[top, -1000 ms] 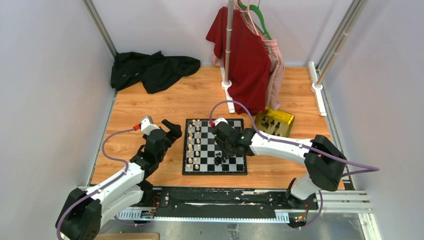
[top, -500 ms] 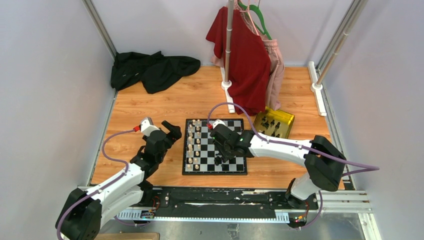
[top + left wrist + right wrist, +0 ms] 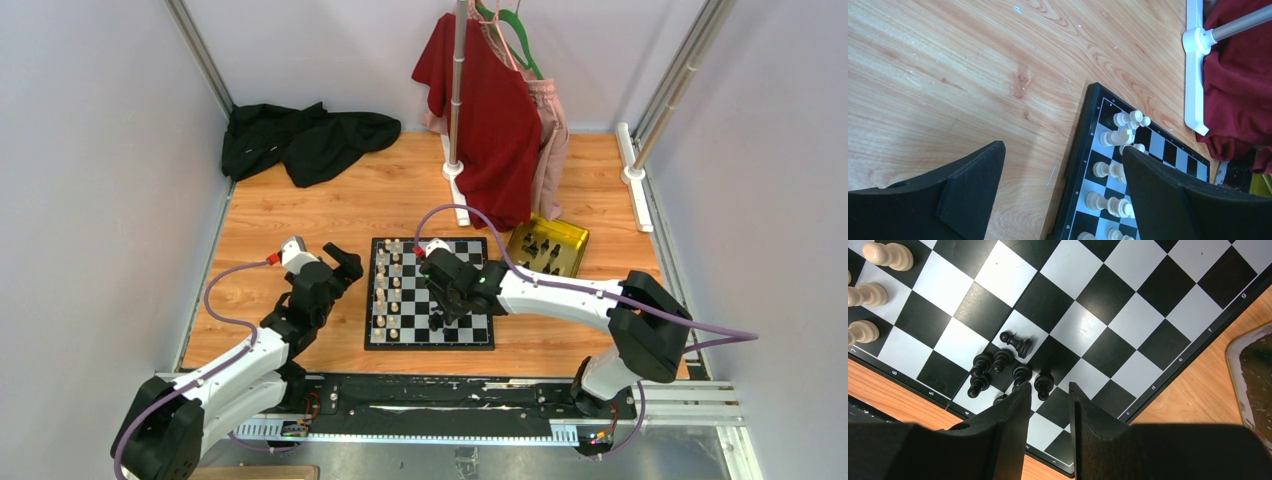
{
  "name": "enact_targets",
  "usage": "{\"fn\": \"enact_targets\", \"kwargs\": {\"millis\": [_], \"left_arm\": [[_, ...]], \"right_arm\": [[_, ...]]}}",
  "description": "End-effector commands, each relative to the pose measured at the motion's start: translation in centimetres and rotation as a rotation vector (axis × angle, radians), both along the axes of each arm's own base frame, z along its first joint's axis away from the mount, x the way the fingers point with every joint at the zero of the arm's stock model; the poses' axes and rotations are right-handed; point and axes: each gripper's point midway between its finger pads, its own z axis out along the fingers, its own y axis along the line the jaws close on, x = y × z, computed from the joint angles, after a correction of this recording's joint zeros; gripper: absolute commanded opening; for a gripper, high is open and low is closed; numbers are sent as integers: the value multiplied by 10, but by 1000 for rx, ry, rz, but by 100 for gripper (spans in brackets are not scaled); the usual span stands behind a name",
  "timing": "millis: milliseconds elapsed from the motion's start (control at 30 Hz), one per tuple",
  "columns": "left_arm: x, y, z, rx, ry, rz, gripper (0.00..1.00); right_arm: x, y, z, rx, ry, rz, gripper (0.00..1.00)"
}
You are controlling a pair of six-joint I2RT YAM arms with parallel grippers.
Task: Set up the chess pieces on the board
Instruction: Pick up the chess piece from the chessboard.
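The board (image 3: 420,343) lies between the arms. Cream-white chess pieces (image 3: 388,290) stand in two columns along its left side. They show past my left fingers as white pieces (image 3: 1120,135). A small cluster of black pieces (image 3: 436,323) sits near the board's front edge. My right gripper (image 3: 443,305) hangs over that cluster. Its jaws stand open with a narrow gap (image 3: 1048,389). A black pawn (image 3: 1043,384) stands at the mouth of that gap, ungripped. Another black piece (image 3: 1018,345) lies on its side. My left gripper (image 3: 1062,148) is wide open over the bare table left of the board, holding nothing.
A yellow-gold tray (image 3: 572,238) holding more black pieces sits right of the board. A clothes stand (image 3: 457,120) with a red garment rises behind it; its white foot (image 3: 1194,75) lies near the board's far corner. A black cloth (image 3: 300,140) lies at the back left.
My right gripper has narrowed a little and shifted slightly left over the black cluster. The left arm has not moved.
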Motion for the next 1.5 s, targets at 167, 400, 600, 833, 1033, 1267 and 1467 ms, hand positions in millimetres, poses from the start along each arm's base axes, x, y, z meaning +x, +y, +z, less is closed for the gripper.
{"fn": "enact_targets", "kwargs": {"millis": [167,400,600,833,1033,1267,1467], "left_arm": [[0,11,2,11,-23,46,93],[0,12,4,12,-32,49,93],[0,12,2,12,-27,51,93],[0,12,1,12,-23,52,93],[0,12,1,14,-25,53,93],[0,12,3,12,-29,53,93],[1,13,5,13,-34,55,93]], "right_arm": [[-9,-3,-13,-18,25,-3,36],[-10,-3,-18,-19,34,-2,34],[-13,-2,-21,-17,47,4,27],[-15,-3,-24,-12,56,3,10],[-11,-3,-16,-4,33,1,1],[-3,-4,-4,-4,1,-3,0],[3,-4,4,0,-24,-6,0]]}}
